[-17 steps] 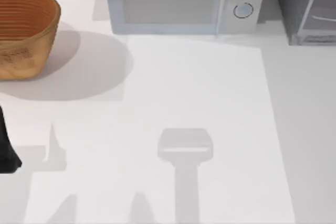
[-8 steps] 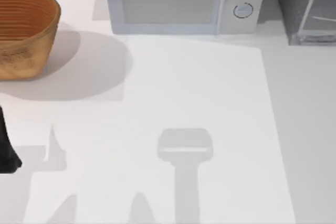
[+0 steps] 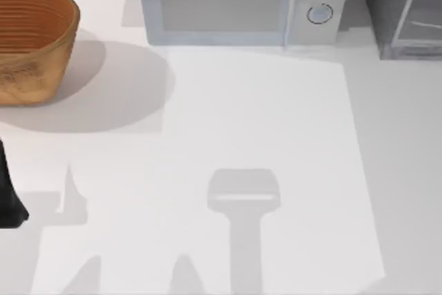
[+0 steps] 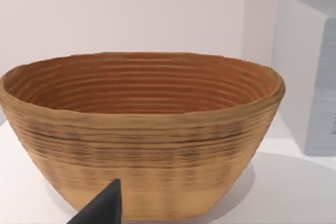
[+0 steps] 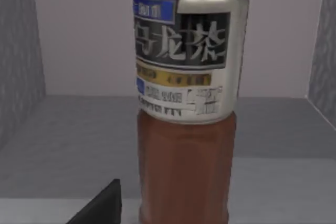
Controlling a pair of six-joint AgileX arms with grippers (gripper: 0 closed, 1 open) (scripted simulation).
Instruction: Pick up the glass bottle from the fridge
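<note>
Fridge [image 3: 404, 8] sits at the table's far right, beside the microwave [image 3: 238, 1]; the basket [image 3: 31, 39] is far left. Inside the fridge, my right wrist view has the glass bottle [image 5: 186, 103] upright and close ahead, not yet lifted. Whether either pincer is open, I cannot tell. Grasping and lifting remain, I judge.

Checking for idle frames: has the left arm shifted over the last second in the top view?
No. The left arm sits at the same spot by the table's left edge, below the basket.
</note>
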